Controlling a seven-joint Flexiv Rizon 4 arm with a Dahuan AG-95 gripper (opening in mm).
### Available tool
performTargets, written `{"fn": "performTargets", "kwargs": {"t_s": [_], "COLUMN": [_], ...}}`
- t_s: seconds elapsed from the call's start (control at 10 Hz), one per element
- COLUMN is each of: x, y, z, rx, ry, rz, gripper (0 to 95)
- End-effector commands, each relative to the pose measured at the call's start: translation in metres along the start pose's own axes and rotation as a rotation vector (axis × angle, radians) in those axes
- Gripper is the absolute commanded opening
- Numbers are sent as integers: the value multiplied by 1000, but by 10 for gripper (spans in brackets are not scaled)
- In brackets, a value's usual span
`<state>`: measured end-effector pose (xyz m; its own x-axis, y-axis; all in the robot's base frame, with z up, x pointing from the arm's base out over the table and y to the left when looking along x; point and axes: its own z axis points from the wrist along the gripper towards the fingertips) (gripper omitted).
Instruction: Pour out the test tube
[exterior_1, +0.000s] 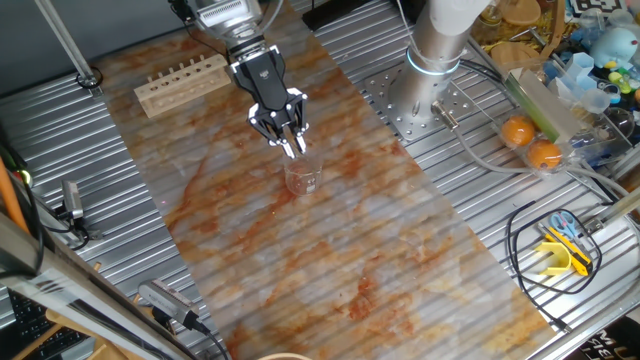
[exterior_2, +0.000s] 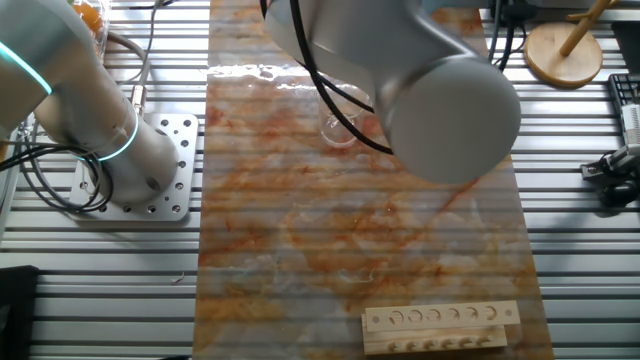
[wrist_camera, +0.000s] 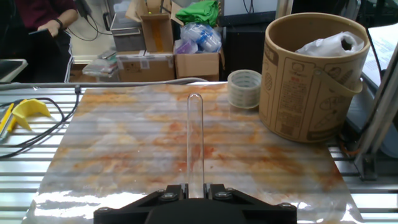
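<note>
Single arm over a marbled orange-and-white mat laid on the ribbed metal tabletop (exterior_1: 120, 240). The gripper (exterior_1: 290, 145) hangs directly above the clear glass beaker (exterior_1: 303, 177), which stands on the mat near its centre line. In the hand view the two fingers (wrist_camera: 176, 194) are closed narrowly on the test tube (wrist_camera: 195, 140), which extends straight out from between them; the tube is clear and no contents can be made out. In the first fixed view the tube shows only as a pale sliver at the fingertips, just over the beaker's rim.

From the other fixed view the arm's large grey joint (exterior_2: 450, 115) blocks the gripper entirely and hides part of the beaker (exterior_2: 338, 130), of which only the left side and base show.

Surroundings, relative to the beaker: the pale wooden rack (exterior_1: 182, 83), with its row of holes, lies well apart toward the far left edge of the mat; the arm's base plate (exterior_1: 420, 105) sits beside the mat on the right; two oranges (exterior_1: 530, 140) lie farther right. In the hand view a roll of tape (wrist_camera: 244, 89) and a cardboard drum (wrist_camera: 314, 74) stand on the mat's far right part
</note>
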<state>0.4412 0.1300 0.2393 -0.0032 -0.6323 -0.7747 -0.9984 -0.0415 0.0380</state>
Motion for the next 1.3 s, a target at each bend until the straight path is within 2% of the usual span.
{"fn": "performTargets", "kwargs": {"t_s": [0.1, 0.8, 1.2, 1.3], "x": [0, -1, -2, -3], "y": [0, 1, 1, 1], "z": [0, 0, 0, -1], "rx": [4, 6, 6, 5], "ry": [-3, -24, -3, -14], "rz": [4, 18, 28, 40], "gripper": [0, 0, 0, 0]}}
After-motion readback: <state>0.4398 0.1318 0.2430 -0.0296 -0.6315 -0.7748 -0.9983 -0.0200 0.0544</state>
